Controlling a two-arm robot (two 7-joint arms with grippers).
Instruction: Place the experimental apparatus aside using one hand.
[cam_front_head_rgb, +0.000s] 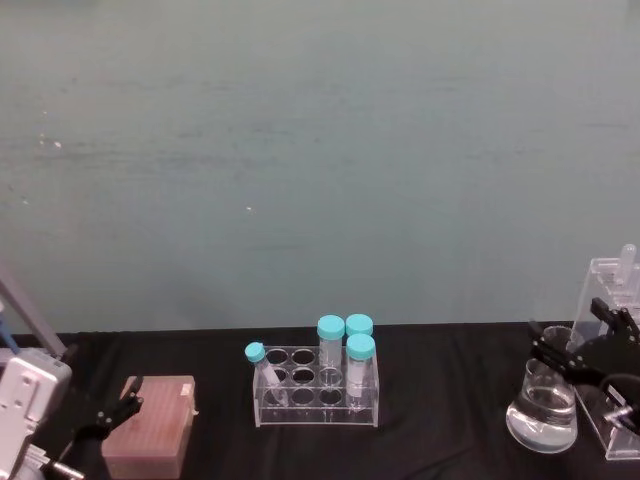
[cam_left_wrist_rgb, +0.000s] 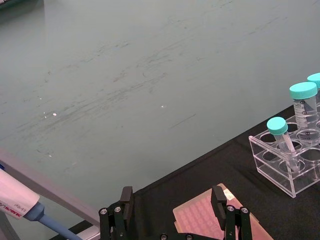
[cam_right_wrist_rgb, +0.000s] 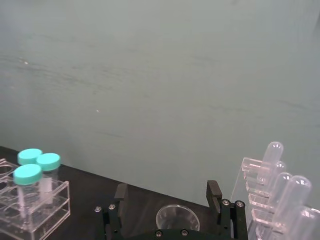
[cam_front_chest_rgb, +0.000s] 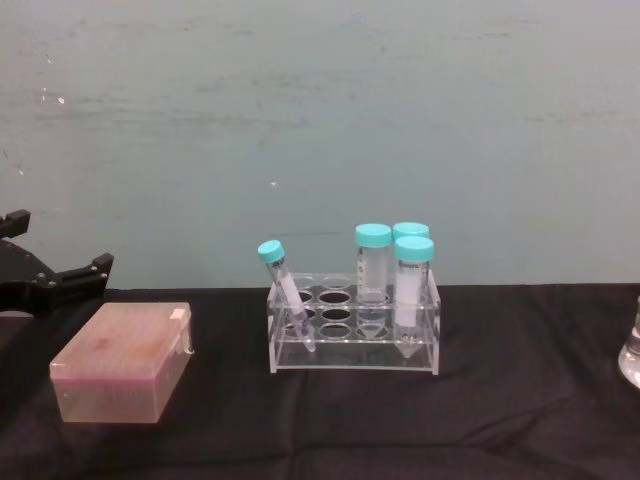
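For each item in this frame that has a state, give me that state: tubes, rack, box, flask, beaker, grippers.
Rack: upright, mostly empty holes.
Three capped tubes: upright, caps on.
Fourth capped tube: leaning, cap on.
Pink box: lid closed.
Flask: upright, clear liquid inside.
Beaker: upright, looks empty.
Tall stand: holds uncapped glass tubes.
Left gripper: fingers open, above box.
Right gripper: fingers open, over beaker.

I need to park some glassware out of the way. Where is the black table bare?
Bare cloth lies between the clear rack of teal-capped tubes and the conical flask of clear liquid, and between the rack and the pink tip box. The right edge is crowded: flask, acrylic test-tube stand, right gripper.
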